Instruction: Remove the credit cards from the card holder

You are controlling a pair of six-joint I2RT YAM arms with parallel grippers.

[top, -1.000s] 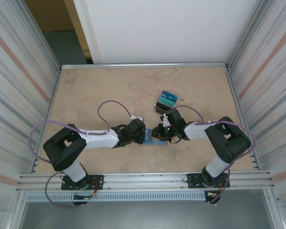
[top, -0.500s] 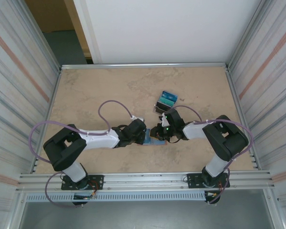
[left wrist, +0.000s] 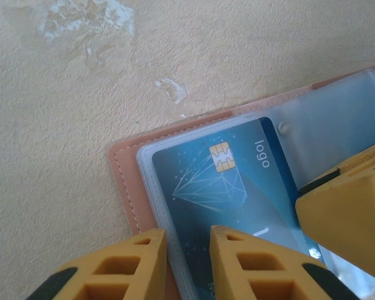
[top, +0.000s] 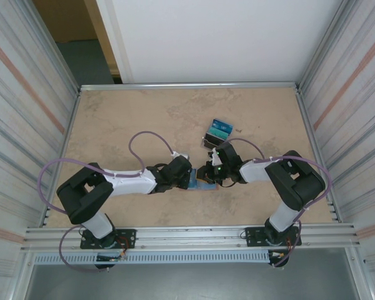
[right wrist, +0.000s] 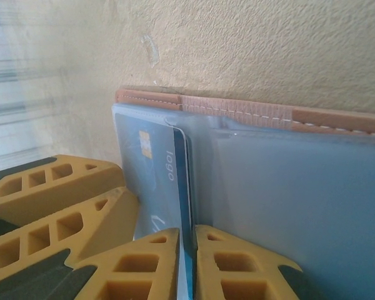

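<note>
The salmon-pink card holder (left wrist: 122, 187) lies open on the table between my two grippers (top: 202, 184), its clear sleeves facing up. A blue credit card (left wrist: 219, 187) with a gold chip sits in the left sleeve. My left gripper (left wrist: 184, 234) is part open over the holder's outer edge, one finger on the pink border and one on the sleeve stack. My right gripper (right wrist: 187, 232) is shut on the inner edge of the credit card (right wrist: 156, 175), beside the empty clear sleeve. From above, the left gripper (top: 190, 179) and right gripper (top: 207, 178) nearly touch.
A clear plastic box with a blue-teal top (top: 217, 132) stands just behind the right gripper. Corrugated metal walls close in the table's left and right sides. A metal rail (top: 187, 232) runs along the near edge.
My right arm has crept slightly left toward the holder and its jaws have narrowed on the card's edge. The left arm and the holder have stayed in place.
</note>
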